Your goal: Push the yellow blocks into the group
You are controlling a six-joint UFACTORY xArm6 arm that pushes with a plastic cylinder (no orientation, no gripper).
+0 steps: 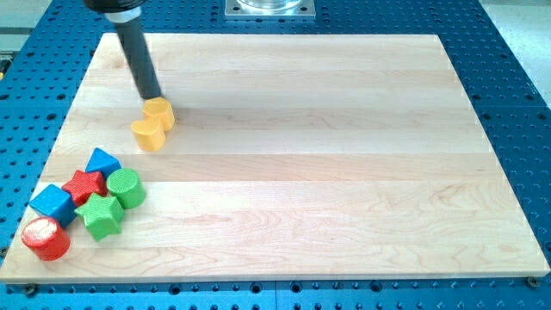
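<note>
Two yellow blocks lie touching near the view's upper left: one yellow block (159,112), roughly hexagonal, and a yellow heart-like block (148,134) just below and left of it. My tip (152,96) sits just above the upper yellow block, touching or nearly touching its top edge. A group of blocks lies at the view's lower left: a blue triangular block (102,161), a red star (84,185), a green cylinder (126,188), a blue cube (52,203), a green star (102,215) and a red cylinder (45,238). The yellow blocks are apart from the group.
The wooden board (327,155) rests on a blue perforated table (516,77). A metal mount (270,8) shows at the view's top centre. The group lies close to the board's left and bottom edges.
</note>
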